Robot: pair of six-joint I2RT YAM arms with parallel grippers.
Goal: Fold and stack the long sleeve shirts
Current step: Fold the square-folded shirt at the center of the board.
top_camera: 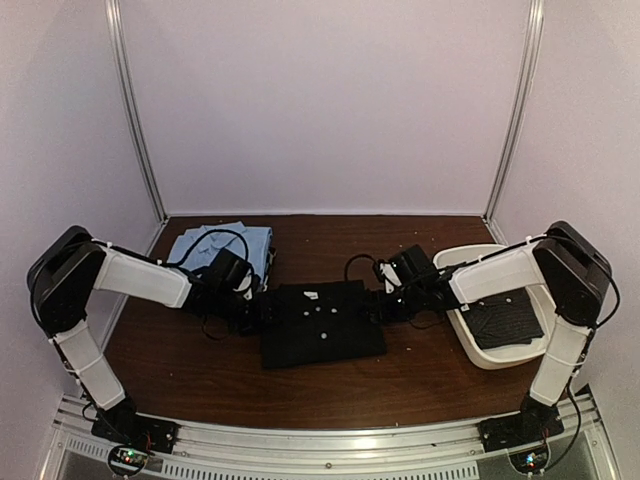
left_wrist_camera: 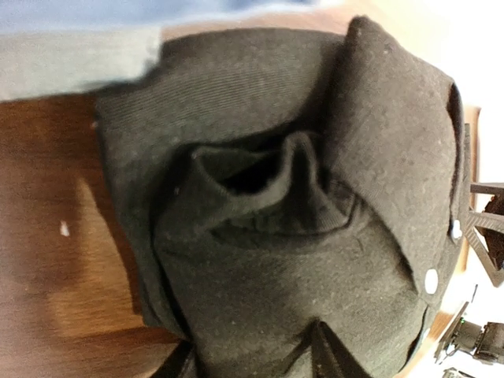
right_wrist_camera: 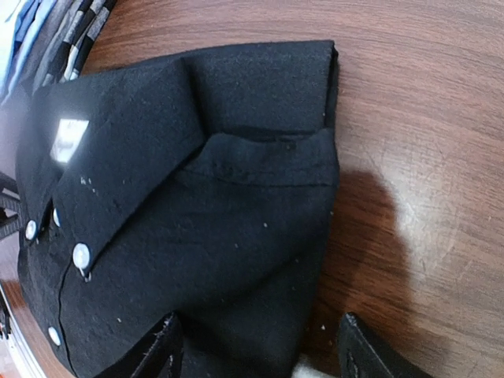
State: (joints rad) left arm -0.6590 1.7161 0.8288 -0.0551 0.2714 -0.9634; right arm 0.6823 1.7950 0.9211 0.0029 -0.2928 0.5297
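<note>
One black shirt on the worktop: right gripper open astride its edge, left gripper half-open around bunched cloth, grip unclear.

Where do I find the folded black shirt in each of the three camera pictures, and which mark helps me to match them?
Top view: the black shirt lies in the middle of the table.
Left wrist: the shirt fills most of the picture.
Right wrist: the shirt covers the left half, bare table on the right.
Shared landmark: its white buttons.
</note>
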